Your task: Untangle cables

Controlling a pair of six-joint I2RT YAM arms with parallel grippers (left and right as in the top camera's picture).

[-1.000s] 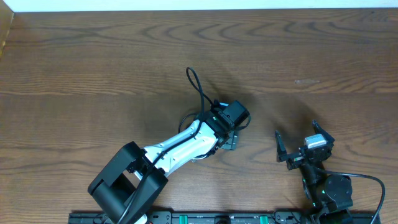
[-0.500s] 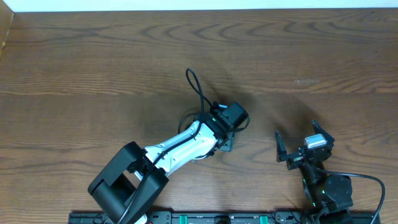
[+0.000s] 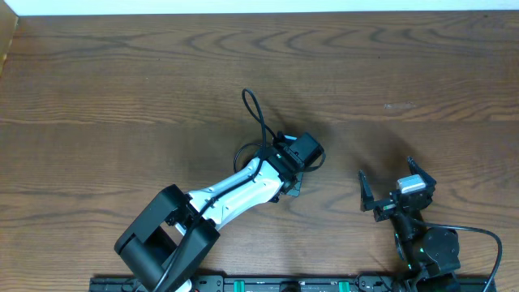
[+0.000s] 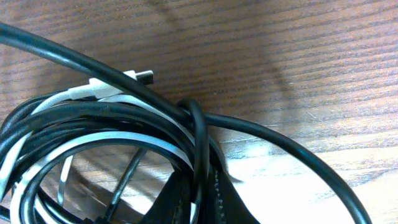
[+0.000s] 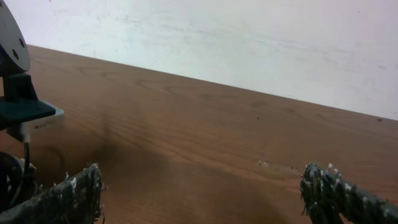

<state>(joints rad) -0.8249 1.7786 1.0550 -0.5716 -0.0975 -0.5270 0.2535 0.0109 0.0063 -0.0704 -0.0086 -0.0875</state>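
Black and white cables (image 4: 112, 112) bundled mid-surface (image 3: 122, 81). Left end effector (image 3: 292, 186) clenched on cables at bundle's near-right edge. Right end effector (image 3: 387, 172) released, well apart at right.

The cables lie tangled together in one bundle near the middle of the table (image 3: 122, 81). The black cable (image 4: 198, 140) is thin and glossy, wound in several overlapping coils. One long, narrow loop (image 3: 260, 118) of the left arm's own cord reaches toward the far edge above the wood. The white cable (image 4: 93, 93) is thin too and curves between and under the black coils. Its small metal plug end (image 4: 144, 76) rests on the wood, just beside a black strand.
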